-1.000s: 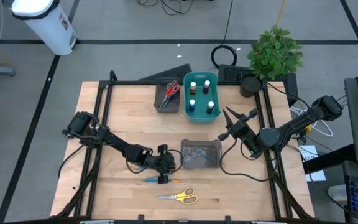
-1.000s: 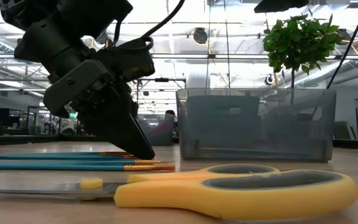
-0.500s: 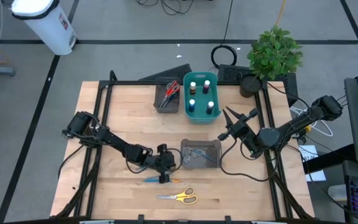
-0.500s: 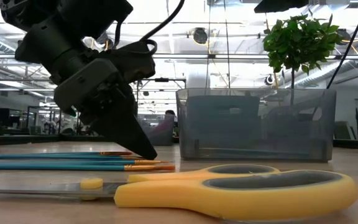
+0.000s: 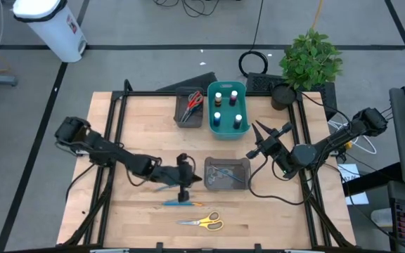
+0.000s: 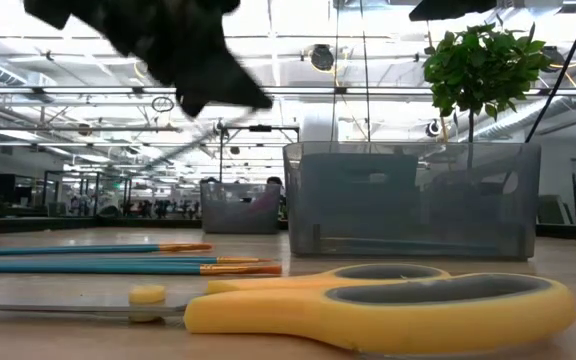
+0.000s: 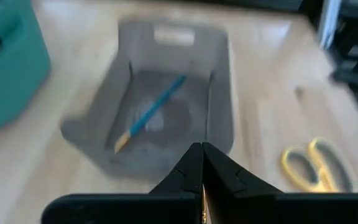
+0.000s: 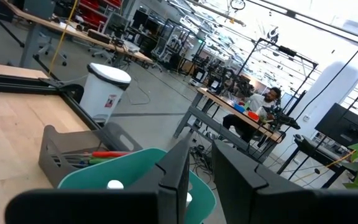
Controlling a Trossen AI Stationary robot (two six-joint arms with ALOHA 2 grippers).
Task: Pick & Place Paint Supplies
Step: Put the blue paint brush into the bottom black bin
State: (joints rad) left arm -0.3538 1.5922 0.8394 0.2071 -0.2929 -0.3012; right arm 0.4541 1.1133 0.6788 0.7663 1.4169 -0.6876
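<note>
Left gripper (image 5: pixel 182 177) is pinched fully shut. A thin orange sliver shows between the fingertips (image 7: pixel 199 163) in the left wrist view, and I judge that to be a brush (image 7: pixel 202 202) held by its end. The gripper hangs above the table (image 5: pixel 146 119), just beside the grey tray (image 7: pixel 219 93).

That tray already holds one brush (image 7: pixel 151 114). Three more brushes (image 6: pixel 118 257) lie on the wood with the yellow scissors (image 6: pixel 388 300) nearer the front edge. The bottles (image 5: pixel 227 105) sit in the teal bin (image 5: pixel 211 131), and more scissors (image 5: pixel 192 102) lie in the far tray (image 5: pixel 181 118).

Right gripper (image 5: pixel 264 137) waits near the teal bin, jaws a little apart, holding nothing.

Step in hand, by my read: carry the brush over the grey tray. To do it well:
- clear the near wall with the free end
- line the shaft along the tray's length
- lower before letting go so it doesn't bounce out
</note>
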